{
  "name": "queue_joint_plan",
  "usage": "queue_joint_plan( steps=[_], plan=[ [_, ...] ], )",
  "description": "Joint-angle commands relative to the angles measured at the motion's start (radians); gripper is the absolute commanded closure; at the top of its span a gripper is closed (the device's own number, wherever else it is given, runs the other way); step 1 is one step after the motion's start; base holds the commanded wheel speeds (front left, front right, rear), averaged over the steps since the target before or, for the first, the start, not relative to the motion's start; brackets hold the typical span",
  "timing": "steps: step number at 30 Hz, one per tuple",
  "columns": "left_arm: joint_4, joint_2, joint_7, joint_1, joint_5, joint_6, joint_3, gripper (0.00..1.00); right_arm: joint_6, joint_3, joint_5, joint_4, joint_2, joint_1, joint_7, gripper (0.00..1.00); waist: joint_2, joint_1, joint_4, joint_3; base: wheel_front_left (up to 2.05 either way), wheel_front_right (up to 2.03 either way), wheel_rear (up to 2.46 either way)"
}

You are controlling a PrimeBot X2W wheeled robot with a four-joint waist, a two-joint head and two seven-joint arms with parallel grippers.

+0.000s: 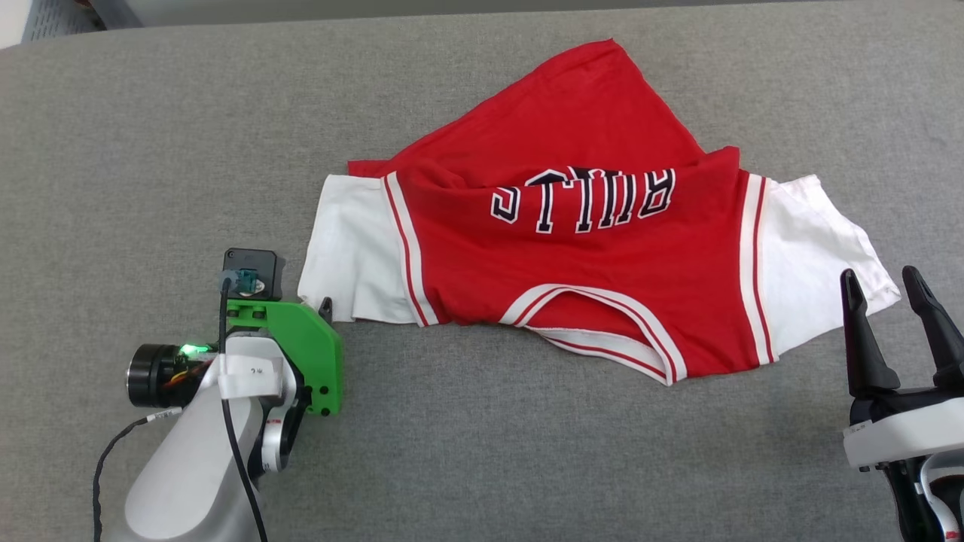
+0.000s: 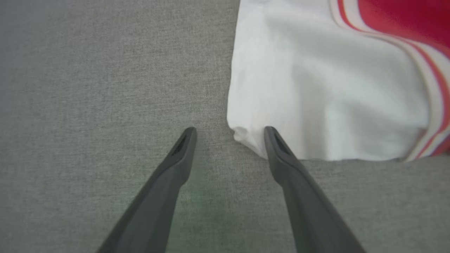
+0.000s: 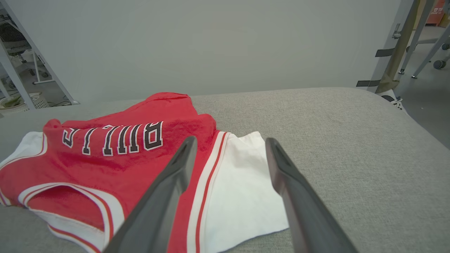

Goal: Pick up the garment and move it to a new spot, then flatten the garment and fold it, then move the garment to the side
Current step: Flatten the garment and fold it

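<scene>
Left claw: my left claw (image 2: 229, 129) is spread wide with nothing in it, at the near corner of the shirt's (image 1: 587, 286) left sleeve (image 2: 316, 88). One finger overlaps that corner in the wrist view; I cannot tell if it touches.
Right claw: my right claw (image 1: 880, 273) is also spread wide and empty, at the near outer corner of the shirt's right sleeve (image 1: 813, 256).
Risk, thin bite: I could catch only the sleeve's top layer, or just its edge. The corner would then slip out as I lift.
Risk, bunching: the shirt's body is doubled over itself, so hauling by the sleeves may drag that fold along and leave it worse.
Risk, uneven pull: if one claw grips first, the shirt will skew.
Shirt, place: it lies on the grey table (image 1: 527, 452), with bare grey past every edge of it.
Shirt, look: red body, white sleeves out to both sides, striped neckline on the side toward me. The black lettering reads upside down, its top hidden by a fold. The far part is rumpled into a peak.
</scene>
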Motion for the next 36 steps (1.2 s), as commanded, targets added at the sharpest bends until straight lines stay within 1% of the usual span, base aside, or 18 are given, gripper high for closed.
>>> queue_joint_plan(
  steps=[1, 6, 9, 10, 11, 12, 14, 18, 22, 24, 26, 30, 36],
  plan=[
    [0.010, 0.009, 0.002, -0.023, 0.008, 0.006, 0.002, 0.00, -0.001, 0.002, 0.005, 0.001, -0.003, -0.015, -0.009, 0.00, 0.0000, 0.0000, -0.024, 0.029, 0.00, 0.00, 0.00],
    [0.068, 0.030, 0.011, -0.043, 0.029, 0.002, -0.012, 0.00, -0.001, 0.004, 0.006, 0.008, -0.007, -0.024, -0.013, 0.00, 0.0000, 0.0000, -0.032, 0.044, 0.00, 0.00, 0.00],
    [0.098, 0.023, 0.052, -0.031, 0.007, -0.018, -0.026, 0.00, -0.001, 0.002, 0.003, 0.012, -0.008, -0.025, -0.014, 0.00, 0.0000, 0.0000, -0.031, 0.044, 0.00, 0.00, 0.00],
    [0.105, 0.021, 0.068, -0.024, -0.001, -0.027, -0.034, 0.23, -0.001, 0.001, 0.001, 0.014, -0.008, -0.024, -0.014, 0.00, 0.0000, 0.0000, -0.030, 0.043, 0.00, 0.00, 0.00],
    [0.108, 0.017, 0.084, -0.016, -0.010, -0.034, -0.040, 0.67, -0.001, -0.001, 0.000, 0.015, -0.008, -0.023, -0.014, 0.00, 0.0000, 0.0000, -0.027, 0.040, 0.00, 0.00, 0.00],
    [0.110, 0.014, 0.098, -0.009, -0.017, -0.040, -0.046, 1.00, -0.001, -0.003, -0.001, 0.017, -0.009, -0.022, -0.014, 0.00, 0.0000, 0.0000, -0.025, 0.037, 0.00, 0.00, 0.00],
    [0.110, 0.010, 0.113, 0.002, -0.028, -0.049, -0.053, 1.00, -0.001, -0.005, -0.002, 0.019, -0.009, -0.020, -0.013, 0.00, 0.0000, 0.0000, -0.018, 0.028, 0.00, 0.00, 0.00],
    [0.098, -0.002, 0.089, 0.018, -0.047, -0.047, -0.044, 1.00, -0.001, -0.007, -0.002, 0.027, -0.013, -0.016, -0.008, 0.00, 0.0000, 0.0000, -0.001, 0.001, 0.00, 0.00, 0.00],
    [0.055, -0.009, 0.030, 0.037, -0.071, -0.036, -0.010, 1.00, -0.001, -0.013, -0.003, 0.035, -0.024, -0.008, 0.007, 0.00, 0.0000, 0.0000, 0.019, -0.039, 0.00, 0.00, 0.00],
    [0.018, -0.018, 0.002, 0.055, -0.105, -0.040, 0.016, 1.00, -0.001, -0.018, -0.002, 0.038, -0.036, -0.002, 0.029, 0.00, 0.0000, 0.0000, 0.031, -0.057, 0.00, 0.00, 0.00],
    [-0.042, -0.045, -0.019, 0.083, -0.172, -0.053, 0.055, 1.00, -0.001, -0.026, 0.009, 0.052, -0.047, 0.006, 0.078, 0.00, 0.0000, 0.0000, 0.042, -0.075, 0.00, 0.00, 0.00],
    [-0.158, -0.018, -0.032, 0.134, -0.192, -0.040, 0.092, 1.00, -0.001, -0.039, 0.008, 0.068, -0.090, 0.017, 0.206, 0.00, 0.0000, 0.0000, 0.064, -0.098, 0.00, 0.00, 0.00],
    [-0.340, 0.012, -0.007, 0.203, -0.224, -0.009, 0.133, 1.00, -0.001, -0.056, 0.026, 0.074, -0.177, -0.001, 0.449, 0.00, 0.0000, 0.0000, 0.088, -0.100, 0.00, 0.00, 0.00]
  ],
)
